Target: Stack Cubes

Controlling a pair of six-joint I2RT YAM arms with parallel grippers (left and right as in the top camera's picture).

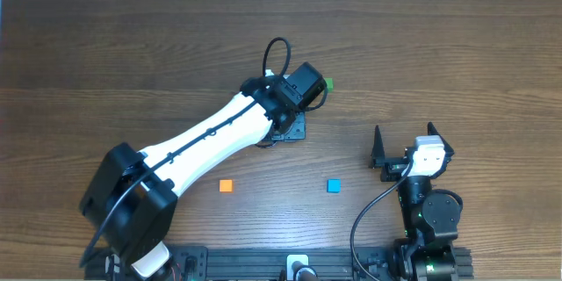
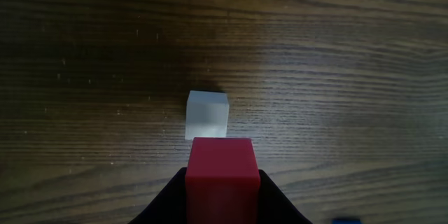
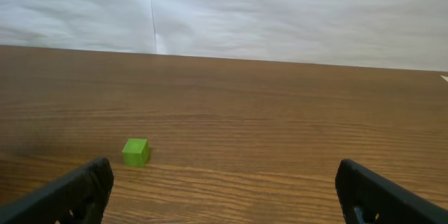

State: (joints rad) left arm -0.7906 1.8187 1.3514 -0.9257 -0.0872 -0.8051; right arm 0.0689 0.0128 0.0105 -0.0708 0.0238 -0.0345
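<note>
My left gripper [image 2: 222,185] is shut on a red cube [image 2: 222,175] and hangs over the middle of the table [image 1: 105,35]. A white cube [image 2: 207,114] rests on the wood just beyond the red one and apart from it. From above, the left gripper [image 1: 306,83] hides the red cube, and a green cube [image 1: 328,83] peeks out at its right side. My right gripper [image 1: 408,145] stands open near its base with nothing between its fingers [image 3: 77,192]. It faces the green cube [image 3: 136,151] from a distance.
An orange cube [image 1: 226,185] and a blue cube [image 1: 334,185] lie on the near part of the table, between the two arm bases. A corner of the blue cube [image 2: 345,220] shows in the left wrist view. A white wall [image 3: 280,14] backs the table.
</note>
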